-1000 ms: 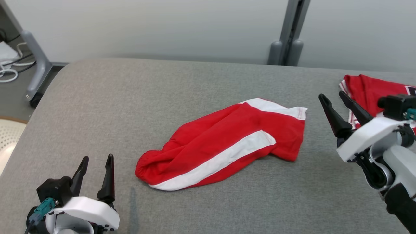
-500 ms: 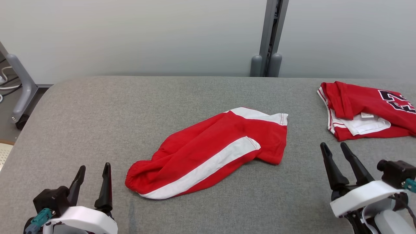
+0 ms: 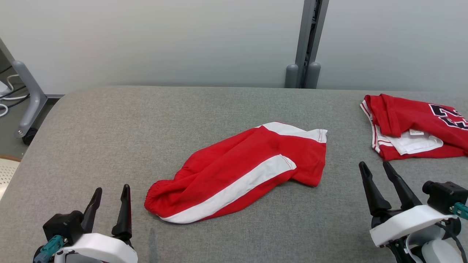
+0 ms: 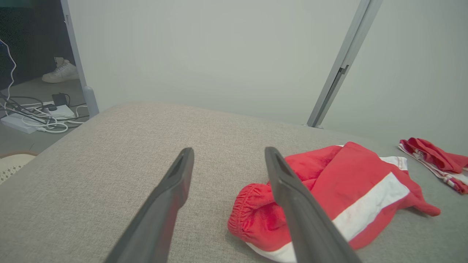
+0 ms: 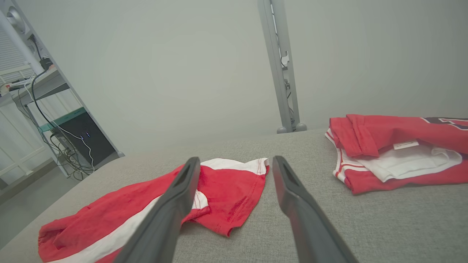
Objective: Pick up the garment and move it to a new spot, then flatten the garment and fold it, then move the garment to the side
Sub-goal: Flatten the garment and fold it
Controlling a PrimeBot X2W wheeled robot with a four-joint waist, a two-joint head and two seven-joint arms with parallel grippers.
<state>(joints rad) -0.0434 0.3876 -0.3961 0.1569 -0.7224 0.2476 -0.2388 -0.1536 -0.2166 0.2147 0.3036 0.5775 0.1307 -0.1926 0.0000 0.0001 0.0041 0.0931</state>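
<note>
Shorts: red soft cloth (image 3: pixel 237 175) with a broad white stripe, a white hem band at the far-right end and a gathered elastic waist at the near-left end. They lie crumpled in a long slanted heap.
Place of shorts: middle of the table (image 3: pixel 109 128), between the two claws and touching neither.
Table: grey woven padding, matte, with a rounded far-left corner.
Jersey: red (image 3: pixel 413 124) with white trim and dark numerals, loosely folded at the far right, well apart from the shorts.
Left claw: two dark tapered fingers on a white body (image 3: pixel 112 188), spread apart and empty, low at the near left, near the waist end.
Right claw: same build (image 3: pixel 373 164), fingers spread and empty, on the near side of the jersey and apart from it.
Against a second ago: the right claw then stood in front of the jersey's left edge and now sits nearer the robot. The camera has shifted too. The shorts keep the same heap and place.
Left wrist view: takes in a white shoe (image 4: pixel 60 71) and tangled white cables (image 4: pixel 40 117) on the floor past the table's left end.
Right wrist view: takes in a small white label (image 5: pixel 406 145) on the jersey's white lining.
Head view: a grey post (image 3: pixel 309 44) against the pale wall.
</note>
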